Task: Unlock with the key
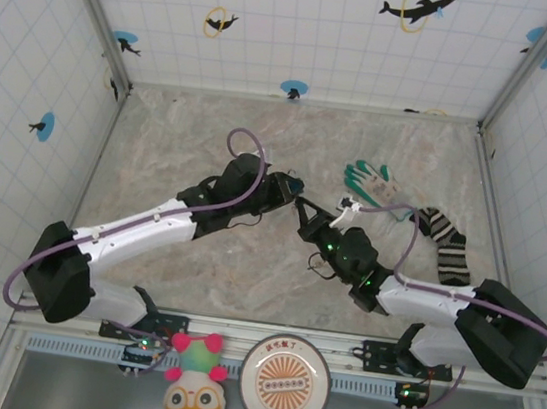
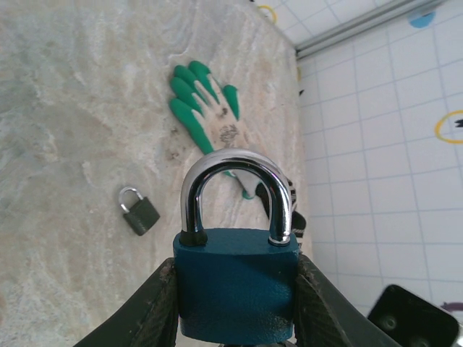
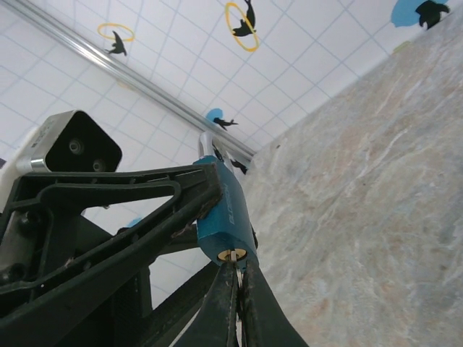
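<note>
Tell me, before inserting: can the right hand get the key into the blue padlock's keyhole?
Probably yes: right hand holds the key just below the blue padlock's keyhole, with nothing between them.

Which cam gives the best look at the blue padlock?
Left wrist: blue padlock is centred, body and shackle sharp, clamped in the left gripper. Right wrist gives its edge and brass keyway; top external, a blue speck.

marbled table carries a green-and-white glove, a striped sock beside it, and a small dark padlock.
</note>
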`<state>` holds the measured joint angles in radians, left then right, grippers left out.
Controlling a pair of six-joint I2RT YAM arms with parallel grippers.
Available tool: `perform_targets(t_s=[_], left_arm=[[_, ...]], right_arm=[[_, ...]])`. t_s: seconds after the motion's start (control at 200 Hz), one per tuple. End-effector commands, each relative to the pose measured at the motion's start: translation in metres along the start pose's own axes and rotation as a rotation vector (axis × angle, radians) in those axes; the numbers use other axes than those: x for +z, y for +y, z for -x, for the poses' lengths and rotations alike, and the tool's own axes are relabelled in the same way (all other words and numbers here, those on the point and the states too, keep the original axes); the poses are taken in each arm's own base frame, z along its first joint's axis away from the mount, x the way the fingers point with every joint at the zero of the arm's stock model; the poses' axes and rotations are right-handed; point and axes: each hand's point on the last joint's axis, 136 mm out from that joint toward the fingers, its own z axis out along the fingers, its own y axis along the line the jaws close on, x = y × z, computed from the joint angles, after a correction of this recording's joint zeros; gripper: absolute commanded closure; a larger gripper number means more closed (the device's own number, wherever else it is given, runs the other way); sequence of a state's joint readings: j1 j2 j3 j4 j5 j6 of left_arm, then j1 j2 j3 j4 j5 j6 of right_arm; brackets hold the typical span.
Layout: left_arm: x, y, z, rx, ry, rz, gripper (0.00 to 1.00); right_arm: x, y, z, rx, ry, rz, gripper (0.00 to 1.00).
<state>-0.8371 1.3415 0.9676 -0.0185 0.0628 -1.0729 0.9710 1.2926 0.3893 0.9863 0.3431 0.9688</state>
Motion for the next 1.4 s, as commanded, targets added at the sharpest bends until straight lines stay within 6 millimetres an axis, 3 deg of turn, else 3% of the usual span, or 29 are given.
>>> perform_targets(t_s=[0.0, 0.525, 0.716, 0.836, 1.021, 1.396], left_arm=[[-0.017, -0.039, -0.022, 0.068, 0.079, -0.169, 1.0], [-0.034, -0.055, -0.014, 0.073, 0.022, -0.29, 1.0], [-0.03, -0.042, -0.013, 0.057, 0.029, -0.203, 1.0], [-0.026, -0.031, -0.014, 0.038, 0.039, -0.148, 1.0], [-0.017, -0.02, -0.018, 0.014, 0.061, -0.095, 1.0], [-0.005, -0.004, -0.026, -0.015, 0.102, -0.033, 1.0]], right_arm=[[-0.006, 0.007, 0.026, 0.1, -0.097, 0.052, 1.0], [-0.01, 0.018, 0.035, 0.272, -0.123, 0.168, 1.0], [-0.007, 0.009, 0.027, 0.156, -0.075, 0.07, 1.0], [-0.009, 0.001, 0.019, -0.012, -0.032, -0.051, 0.98], [-0.014, 0.007, 0.007, -0.252, 0.02, -0.157, 0.97], [-0.027, -0.006, -0.01, -0.359, 0.047, -0.22, 0.76]])
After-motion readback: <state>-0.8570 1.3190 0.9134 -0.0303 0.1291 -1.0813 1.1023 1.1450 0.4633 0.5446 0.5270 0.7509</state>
